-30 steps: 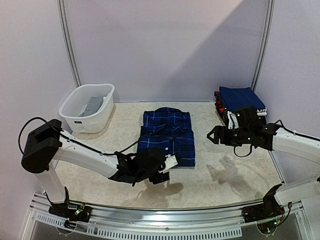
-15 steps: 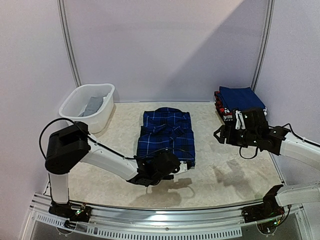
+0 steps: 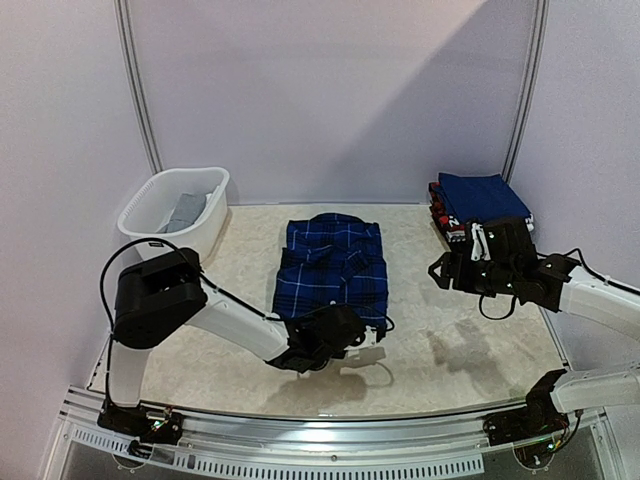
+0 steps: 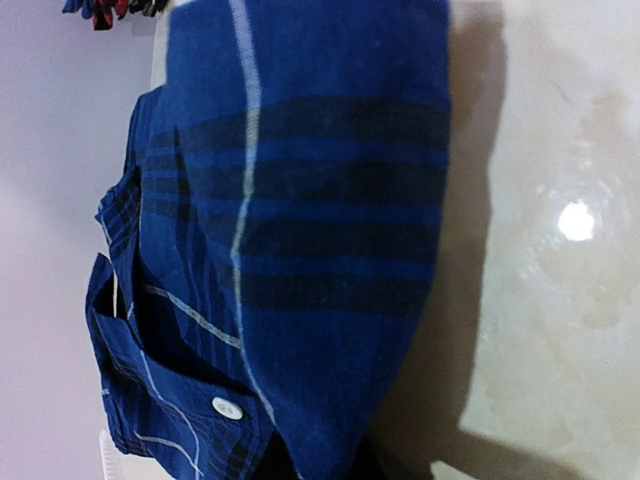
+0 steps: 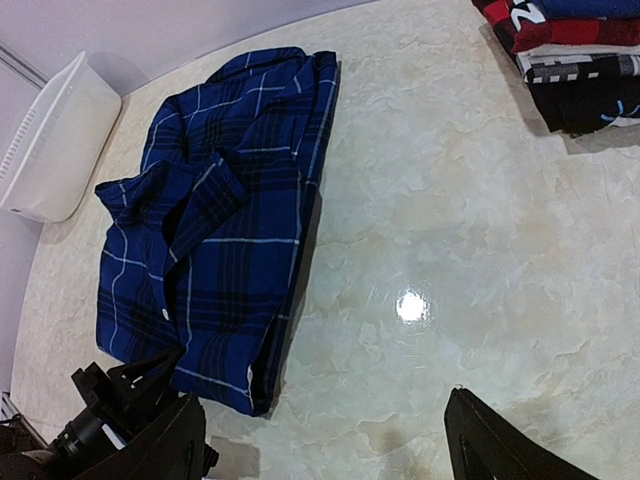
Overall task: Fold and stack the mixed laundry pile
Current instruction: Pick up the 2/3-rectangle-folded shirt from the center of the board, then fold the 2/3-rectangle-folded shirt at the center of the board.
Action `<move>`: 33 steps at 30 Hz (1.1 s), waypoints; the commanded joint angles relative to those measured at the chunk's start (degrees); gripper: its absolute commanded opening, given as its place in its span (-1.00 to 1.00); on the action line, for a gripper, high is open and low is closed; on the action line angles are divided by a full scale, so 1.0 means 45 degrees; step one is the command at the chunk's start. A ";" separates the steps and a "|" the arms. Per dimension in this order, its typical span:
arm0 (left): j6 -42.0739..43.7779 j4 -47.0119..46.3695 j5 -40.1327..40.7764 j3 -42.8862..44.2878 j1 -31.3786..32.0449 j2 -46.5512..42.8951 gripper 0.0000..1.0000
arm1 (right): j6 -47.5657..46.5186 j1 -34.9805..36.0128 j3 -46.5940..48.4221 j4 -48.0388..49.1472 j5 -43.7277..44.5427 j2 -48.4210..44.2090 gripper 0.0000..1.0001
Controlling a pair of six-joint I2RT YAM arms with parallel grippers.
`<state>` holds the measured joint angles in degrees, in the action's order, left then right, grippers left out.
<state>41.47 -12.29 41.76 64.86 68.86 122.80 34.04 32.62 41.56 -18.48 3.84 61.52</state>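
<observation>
Mid-frame, the part-folded dark blue plaid cloth shirt (image 3: 333, 265) had its near hem pinched by the left gripper (image 3: 355, 338) (right gripper (image 3: 437, 270) spread, empty), while a grey cloth garment (image 3: 185, 212) waited in the upper-left white slotted plastic basket (image 3: 160, 243).

Your left arm (image 3: 235, 322) and right arm (image 3: 600, 292) are white tubes with chunky black joints. Left gripper (image 3: 368, 338) and right gripper (image 3: 437, 270) are mostly black, with thin black cables (image 3: 103, 280) looping off.
</observation>
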 commanded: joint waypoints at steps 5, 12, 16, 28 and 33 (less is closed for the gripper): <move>-0.1433 0.2294 -0.0816 -0.0573 0.0722 -0.1420 -1.00 | -0.0466 0.0067 0.0225 0.0636 -0.1447 0.1115 0.59; -0.3558 0.6142 -0.0715 -0.0204 0.2367 -0.2695 -1.00 | -0.0942 0.0890 0.0760 0.1232 -0.2785 0.2595 0.37; -0.4616 0.7954 -0.0584 0.0199 0.3413 -0.3432 -1.00 | -0.1463 0.1712 0.1154 0.1504 -0.3659 0.3320 0.23; -0.6231 1.3217 -0.0816 0.3330 0.5331 -0.4118 -1.00 | -0.2583 0.3439 0.1897 0.2392 -0.5821 0.5563 -0.44; -0.6064 1.3814 -0.0993 0.3906 0.5471 -0.4142 -1.00 | -0.2776 0.3684 0.1813 0.2534 -0.6560 0.6587 -0.92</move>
<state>14.68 43.77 38.11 80.38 92.49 105.36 23.16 48.34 49.12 -8.75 -21.78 87.88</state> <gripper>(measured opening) 0.055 0.090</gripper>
